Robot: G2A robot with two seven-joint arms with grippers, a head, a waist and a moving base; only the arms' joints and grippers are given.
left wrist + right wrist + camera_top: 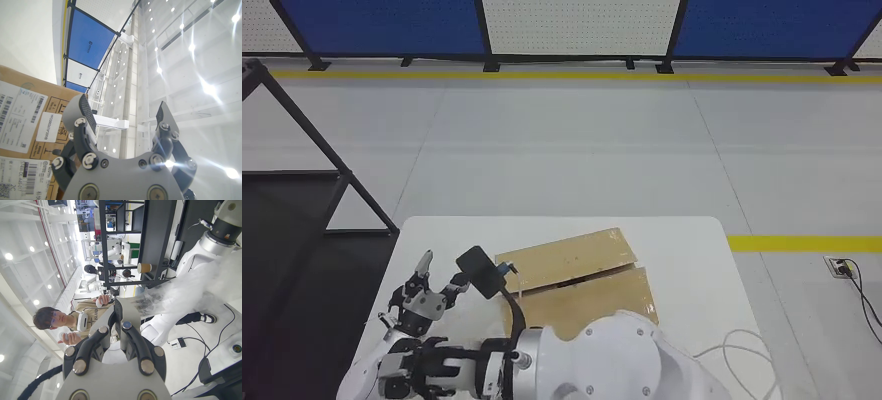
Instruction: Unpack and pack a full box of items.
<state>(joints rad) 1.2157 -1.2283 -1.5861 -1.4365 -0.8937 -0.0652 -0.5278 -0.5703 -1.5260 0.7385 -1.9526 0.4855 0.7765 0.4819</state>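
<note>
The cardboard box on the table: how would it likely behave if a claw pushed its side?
The cardboard box has a broad footprint, so it would probably slide on the table, not tip. Its top flaps meet at a gapped seam, so they likely flex under pressure.

Left gripper (122,100): fingers (86,108) spread wide apart, tips aimed up toward ceiling. Right gripper (118,301): fingers (130,313) pressed together, pads meeting only toward the tips.

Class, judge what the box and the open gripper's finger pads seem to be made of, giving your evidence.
Box: probably cardboard, matte brown, with folded flaps and stuck-on paper labels. Finger pads: likely rubber, matte black with fine ribbing.
</note>
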